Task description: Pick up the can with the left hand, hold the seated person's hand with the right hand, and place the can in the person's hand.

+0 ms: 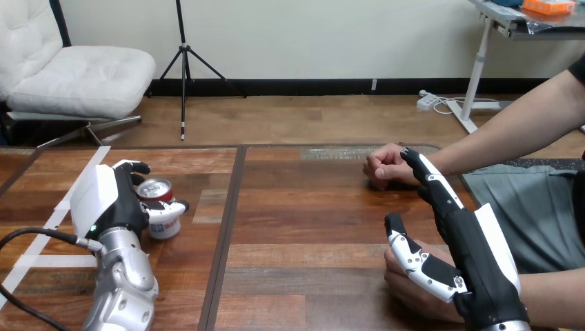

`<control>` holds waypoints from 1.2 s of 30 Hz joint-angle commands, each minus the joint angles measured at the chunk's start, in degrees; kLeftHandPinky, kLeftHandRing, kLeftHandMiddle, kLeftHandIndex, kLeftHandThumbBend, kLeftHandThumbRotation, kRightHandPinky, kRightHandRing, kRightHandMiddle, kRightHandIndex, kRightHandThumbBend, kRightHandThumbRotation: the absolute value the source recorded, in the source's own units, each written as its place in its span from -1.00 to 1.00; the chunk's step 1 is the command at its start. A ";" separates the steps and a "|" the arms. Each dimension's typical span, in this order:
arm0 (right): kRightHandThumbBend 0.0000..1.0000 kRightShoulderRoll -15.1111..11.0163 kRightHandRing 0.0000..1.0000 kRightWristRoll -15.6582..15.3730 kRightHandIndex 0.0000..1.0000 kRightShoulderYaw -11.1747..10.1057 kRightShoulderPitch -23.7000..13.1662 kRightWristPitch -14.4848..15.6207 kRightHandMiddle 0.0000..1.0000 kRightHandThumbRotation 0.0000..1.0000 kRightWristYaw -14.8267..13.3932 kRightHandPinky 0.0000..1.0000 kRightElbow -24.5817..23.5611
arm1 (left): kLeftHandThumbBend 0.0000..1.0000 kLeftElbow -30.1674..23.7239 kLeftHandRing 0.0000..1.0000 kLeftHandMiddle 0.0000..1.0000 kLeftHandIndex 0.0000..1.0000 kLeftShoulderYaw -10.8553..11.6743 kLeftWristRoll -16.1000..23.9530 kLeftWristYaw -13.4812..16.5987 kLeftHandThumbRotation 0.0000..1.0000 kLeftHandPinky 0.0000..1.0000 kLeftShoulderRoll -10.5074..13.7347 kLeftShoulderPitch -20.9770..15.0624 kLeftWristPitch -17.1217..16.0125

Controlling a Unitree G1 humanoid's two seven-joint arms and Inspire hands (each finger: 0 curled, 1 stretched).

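A red and white can point(154, 188) stands upright on the wooden table point(296, 227) at the left. My left hand point(110, 203) wraps it, fingers curled behind its top and thumb across its front. At the right, my right hand point(476, 255) is open, its straight fingers point(431, 176) held out well above the table. Their tips show in front of the wrist of the person's far hand point(383, 167), a loose fist resting on the table. The person's near hand point(414, 289) lies on the table under my right thumb point(414, 254) and palm.
The person's two forearms come in from the right edge, the far one point(510, 131) beyond my right hand. White tape strips point(52, 221) mark the table's left part. A dark seam point(227, 227) runs front to back between the can and the person's hands.
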 commanded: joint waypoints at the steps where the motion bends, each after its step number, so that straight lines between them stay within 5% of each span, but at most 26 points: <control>1: -0.72 -0.93 0.95 0.09 0.88 -0.40 -1.77 -0.62 0.93 -0.81 0.00 0.95 -2.88 | 0.54 0.97 0.24 0.34 0.35 0.59 -0.94 1.74 -0.99 0.05 0.95 -4.47 -3.33; 19: -0.72 -1.08 0.92 -0.07 0.87 -0.71 -1.97 -1.41 0.91 -0.84 -0.28 0.89 -2.42 | 0.50 4.96 -0.01 0.08 0.11 1.02 -4.21 5.67 -1.00 -0.14 0.65 -4.24 -10.66; 36: -0.72 -0.92 0.92 -0.37 0.86 -0.50 -1.83 -0.59 0.90 -0.85 -0.35 0.90 -2.77 | 0.43 4.55 -0.02 0.05 0.05 1.00 -4.77 4.80 -1.00 -0.16 0.70 -3.44 -12.26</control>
